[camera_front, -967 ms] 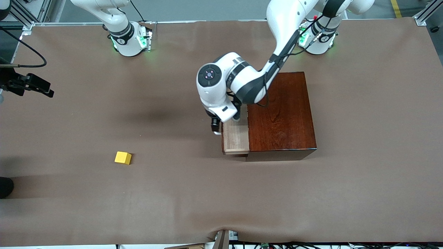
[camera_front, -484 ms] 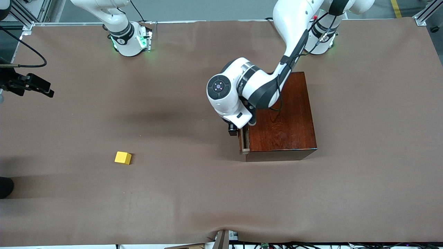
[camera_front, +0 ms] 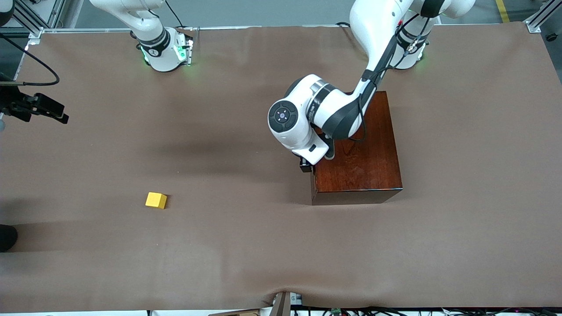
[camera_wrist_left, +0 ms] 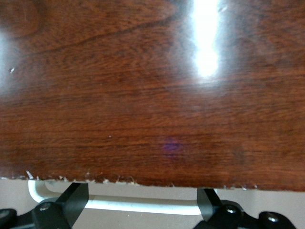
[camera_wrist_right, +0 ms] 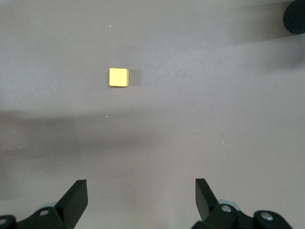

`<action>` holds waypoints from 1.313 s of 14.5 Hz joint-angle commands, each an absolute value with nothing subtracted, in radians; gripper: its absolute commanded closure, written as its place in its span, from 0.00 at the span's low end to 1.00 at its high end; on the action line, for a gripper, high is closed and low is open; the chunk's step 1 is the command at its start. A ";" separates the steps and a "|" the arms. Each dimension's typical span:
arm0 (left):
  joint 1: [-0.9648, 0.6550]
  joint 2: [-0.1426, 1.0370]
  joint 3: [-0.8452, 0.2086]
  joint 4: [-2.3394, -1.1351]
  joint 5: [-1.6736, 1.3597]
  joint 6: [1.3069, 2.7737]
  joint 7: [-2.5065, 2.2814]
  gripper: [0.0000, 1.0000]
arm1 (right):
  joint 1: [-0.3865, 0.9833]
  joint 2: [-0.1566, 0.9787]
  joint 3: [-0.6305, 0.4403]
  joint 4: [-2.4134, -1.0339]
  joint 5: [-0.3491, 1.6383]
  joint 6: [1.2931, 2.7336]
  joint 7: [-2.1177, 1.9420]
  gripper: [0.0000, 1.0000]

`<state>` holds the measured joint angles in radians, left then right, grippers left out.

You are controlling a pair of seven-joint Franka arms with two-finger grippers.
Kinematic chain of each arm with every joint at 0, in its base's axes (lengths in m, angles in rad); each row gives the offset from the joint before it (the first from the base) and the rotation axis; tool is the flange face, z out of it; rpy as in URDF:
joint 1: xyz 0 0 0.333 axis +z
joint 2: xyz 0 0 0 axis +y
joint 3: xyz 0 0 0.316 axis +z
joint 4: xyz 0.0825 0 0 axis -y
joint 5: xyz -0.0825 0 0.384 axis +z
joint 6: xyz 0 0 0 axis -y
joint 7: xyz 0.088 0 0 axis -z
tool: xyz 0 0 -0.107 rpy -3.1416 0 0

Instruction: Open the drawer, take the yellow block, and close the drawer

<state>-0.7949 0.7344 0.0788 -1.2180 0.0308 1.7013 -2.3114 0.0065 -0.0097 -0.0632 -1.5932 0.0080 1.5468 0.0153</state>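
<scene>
The mahogany box [camera_front: 358, 149] stands toward the left arm's end of the table, its drawer pushed in flush. My left gripper [camera_front: 306, 166] is at the drawer front, which faces the right arm's end. In the left wrist view the glossy box top [camera_wrist_left: 152, 95] fills the frame, and the white handle [camera_wrist_left: 143, 205] runs between the spread fingers of the left gripper [camera_wrist_left: 143, 195], which do not clamp it. The yellow block [camera_front: 156, 200] lies on the bare table toward the right arm's end. My right gripper [camera_wrist_right: 141, 191] is open and empty, high over the table near the block [camera_wrist_right: 118, 77].
A brown cloth [camera_front: 246, 245] covers the whole table. My black right gripper hangs high near the table's edge at the right arm's end. A dark round object [camera_front: 6, 237] lies at that same edge, nearer the camera.
The drawer, open with its pale inside showing a second ago, has slid fully into the box. My left gripper moved with it toward the box. The block has not moved.
</scene>
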 commanded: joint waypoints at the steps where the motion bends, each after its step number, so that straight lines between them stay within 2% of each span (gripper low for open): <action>1: -0.801 0.703 0.109 -1.252 0.071 1.624 -2.306 0.00 | 0.011 -0.006 -0.061 -1.583 0.000 1.539 0.032 0.00; 3: -0.824 0.675 0.104 -1.241 0.071 1.634 -2.303 0.00 | 0.011 -0.006 -0.063 -1.583 0.000 1.540 0.032 0.00; 5: -0.816 0.597 0.109 -1.239 0.071 1.646 -2.281 0.00 | 0.011 -0.005 -0.063 -1.583 0.000 1.540 0.032 0.00; 9: -0.767 0.497 0.166 -1.241 0.069 1.655 -2.065 0.00 | 0.011 -0.006 -0.063 -1.583 0.000 1.540 0.032 0.00; 17: -0.373 0.316 0.161 -1.281 -0.018 1.695 -1.512 0.00 | 0.011 -0.006 -0.061 -1.583 0.002 1.539 0.032 0.00; 19: -0.277 0.243 0.161 -1.340 -0.054 1.692 -1.352 0.00 | 0.011 -0.006 -0.063 -1.583 0.002 1.539 0.032 0.00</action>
<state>-0.3503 0.3470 0.1757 -1.2368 -0.0156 1.6807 -1.4790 0.0068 -0.0076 -0.0626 -1.5932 0.0080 1.5466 0.0153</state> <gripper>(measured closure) 0.000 0.000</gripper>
